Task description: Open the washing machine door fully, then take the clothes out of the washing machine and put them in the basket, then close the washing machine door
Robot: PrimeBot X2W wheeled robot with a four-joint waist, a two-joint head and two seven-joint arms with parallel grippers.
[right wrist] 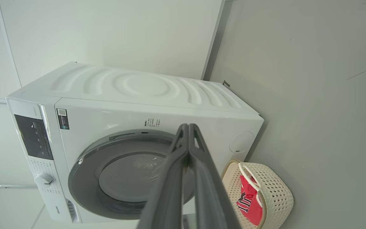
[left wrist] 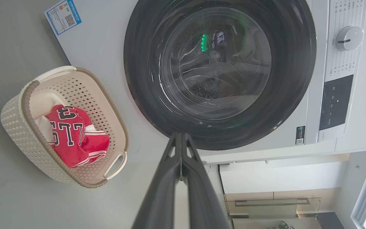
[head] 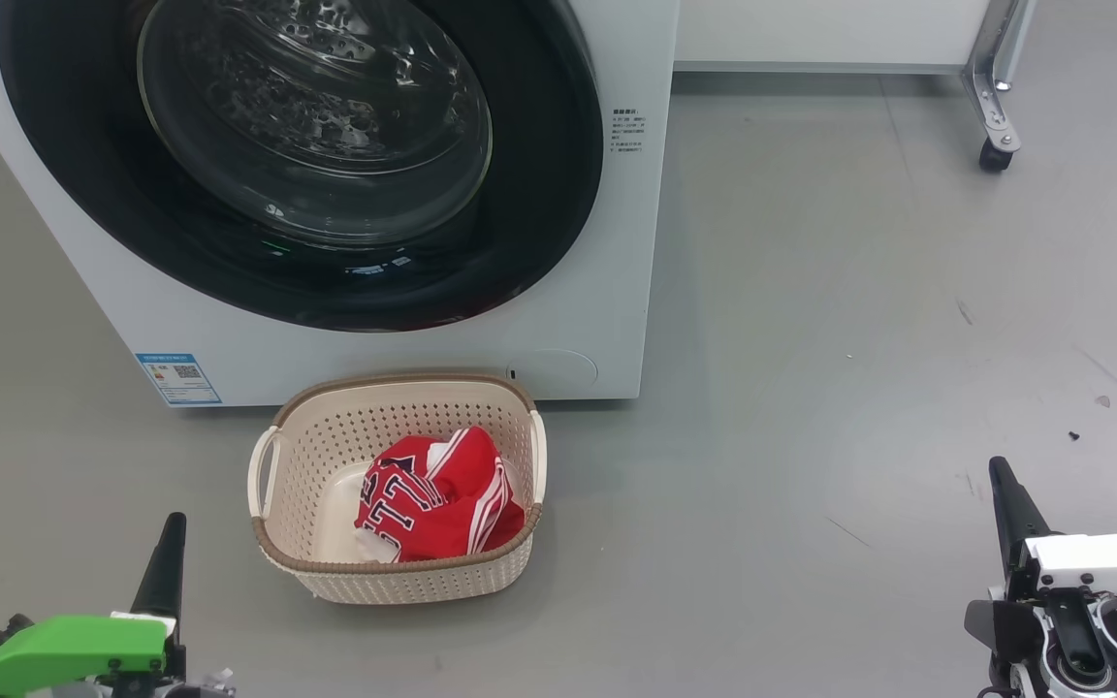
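The white washing machine point(head: 607, 320) point(left wrist: 100, 38) point(right wrist: 145, 89) stands ahead with its round black-rimmed door point(head: 539, 194) point(left wrist: 297, 79) point(right wrist: 84, 178) shut flat against the front. In front of it on the floor sits the cream basket point(head: 403, 582) point(left wrist: 14, 117) point(right wrist: 278, 197). The red clothes point(head: 452, 504) point(left wrist: 71, 136) point(right wrist: 249, 206) with white stripes and dark lettering lie inside it. My left gripper point(head: 171, 528) point(left wrist: 180, 136) is low at the left, shut and empty. My right gripper point(head: 1000, 470) point(right wrist: 187, 127) is low at the right, also shut and empty, well away from the basket.
Grey floor point(head: 859, 339) stretches to the right of the machine. A white cabinet on a metal leg with a caster point(head: 995, 155) stands at the back right. The machine's control panel and dial point(left wrist: 348, 38) are on its top front.
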